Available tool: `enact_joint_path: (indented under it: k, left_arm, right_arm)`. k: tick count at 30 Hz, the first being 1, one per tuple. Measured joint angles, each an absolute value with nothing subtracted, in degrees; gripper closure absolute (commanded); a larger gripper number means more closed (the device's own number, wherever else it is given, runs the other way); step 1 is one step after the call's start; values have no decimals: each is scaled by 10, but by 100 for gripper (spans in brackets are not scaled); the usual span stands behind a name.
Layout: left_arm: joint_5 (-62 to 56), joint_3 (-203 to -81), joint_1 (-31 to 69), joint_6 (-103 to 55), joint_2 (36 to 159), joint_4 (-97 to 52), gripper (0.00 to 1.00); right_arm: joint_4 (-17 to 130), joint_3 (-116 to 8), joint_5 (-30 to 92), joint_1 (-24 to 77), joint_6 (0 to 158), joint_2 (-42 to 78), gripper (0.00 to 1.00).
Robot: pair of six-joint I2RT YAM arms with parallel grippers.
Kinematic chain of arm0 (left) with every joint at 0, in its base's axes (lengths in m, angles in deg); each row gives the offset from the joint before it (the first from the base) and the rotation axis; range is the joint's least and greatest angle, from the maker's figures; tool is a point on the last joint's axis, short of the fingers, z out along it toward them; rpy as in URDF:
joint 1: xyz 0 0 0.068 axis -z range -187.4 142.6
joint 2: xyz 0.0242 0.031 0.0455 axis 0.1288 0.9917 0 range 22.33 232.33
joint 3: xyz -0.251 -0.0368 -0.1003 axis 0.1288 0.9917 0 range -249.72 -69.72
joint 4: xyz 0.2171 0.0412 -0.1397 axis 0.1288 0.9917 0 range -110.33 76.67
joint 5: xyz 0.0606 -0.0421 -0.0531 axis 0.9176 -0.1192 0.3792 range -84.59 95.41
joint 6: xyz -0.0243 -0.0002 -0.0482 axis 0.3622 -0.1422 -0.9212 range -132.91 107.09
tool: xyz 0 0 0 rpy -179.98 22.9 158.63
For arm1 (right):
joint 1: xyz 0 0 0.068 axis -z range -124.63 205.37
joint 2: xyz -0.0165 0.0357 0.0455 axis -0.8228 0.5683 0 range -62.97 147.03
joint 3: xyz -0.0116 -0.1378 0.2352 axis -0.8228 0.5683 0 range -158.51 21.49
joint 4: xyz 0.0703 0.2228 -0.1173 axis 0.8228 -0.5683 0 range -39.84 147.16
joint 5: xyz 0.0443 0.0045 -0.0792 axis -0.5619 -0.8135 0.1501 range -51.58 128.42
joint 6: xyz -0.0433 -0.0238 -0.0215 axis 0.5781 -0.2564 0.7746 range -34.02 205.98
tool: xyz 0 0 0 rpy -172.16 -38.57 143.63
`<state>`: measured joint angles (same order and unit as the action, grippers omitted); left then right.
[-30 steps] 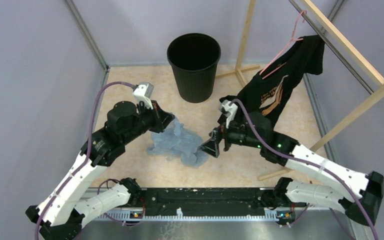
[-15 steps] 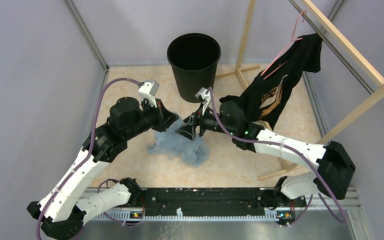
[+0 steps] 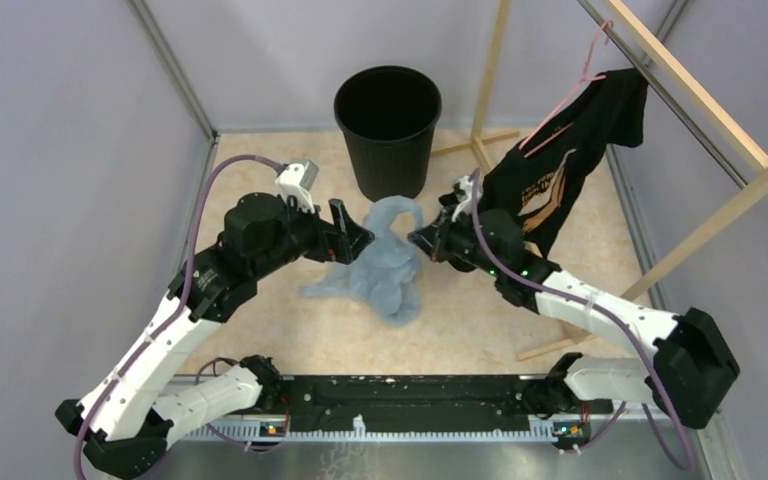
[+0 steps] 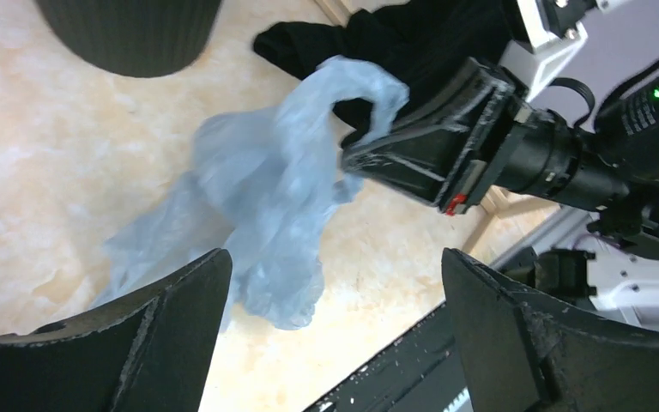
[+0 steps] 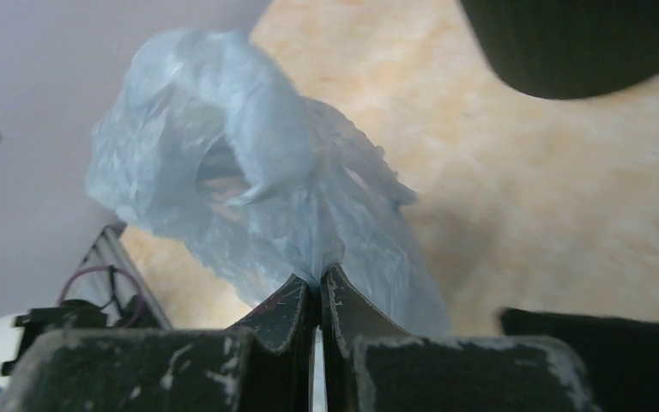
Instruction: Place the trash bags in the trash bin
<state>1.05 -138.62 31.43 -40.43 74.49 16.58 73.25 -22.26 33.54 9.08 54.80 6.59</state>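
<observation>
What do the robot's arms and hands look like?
The left arm and right arm have white links, black joints and a purple cable each. The left hand and right hand have scuffed black wedge-shaped fingers, with a white camera at each wrist.

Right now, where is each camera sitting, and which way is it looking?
Top: high behind the arms, looking down at the table, bin, bag, shirt; both arms show whole, left gripper open, right gripper shut on the bag.
Left wrist: on the left arm, facing right across the table; its two open fingers frame the bag.
Right wrist: on the right arm, facing left; its shut fingers pinch the bag.
Shared: both wrist views show the bag and the bin's base.
</observation>
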Motion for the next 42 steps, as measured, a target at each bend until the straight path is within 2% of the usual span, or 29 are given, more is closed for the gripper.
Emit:
enact_joint_path:
  k: [3, 7, 11, 14, 18, 28, 33, 38, 42]
  left_arm:
    - [60, -1377, 314, -419, 726, 172, 2]
    - [143, -1336, 314, -463, 711, 192, 2]
    - [185, -1297, 291, -495, 755, 218, 2]
    - [155, -1274, 220, -502, 825, 211, 6]
    - [83, -1251, 102, -499, 922, 196, 4]
    - [-53, -1301, 88, -509, 1004, 118, 4]
    - [-53, -1254, 86, -531, 958, 103, 2]
    - [-7, -1197, 80, -556, 824, 128, 2]
    - [29, -1156, 78, -584, 720, 145, 2]
  right_arm:
    - [705, -182, 336, 130, 555, 21, 100]
    - [682, -142, 316, 134, 576, -52, 100]
    - [665, -127, 304, 134, 594, -110, 100]
    - [658, -127, 294, 134, 604, -133, 100]
    - [656, -127, 277, 134, 612, -140, 100]
    - [722, -127, 133, 134, 623, -96, 100]
    - [731, -227, 64, 134, 625, 13, 100]
    - [653, -410, -21, 134, 690, 113, 100]
    - [587, -469, -55, 134, 741, 126, 100]
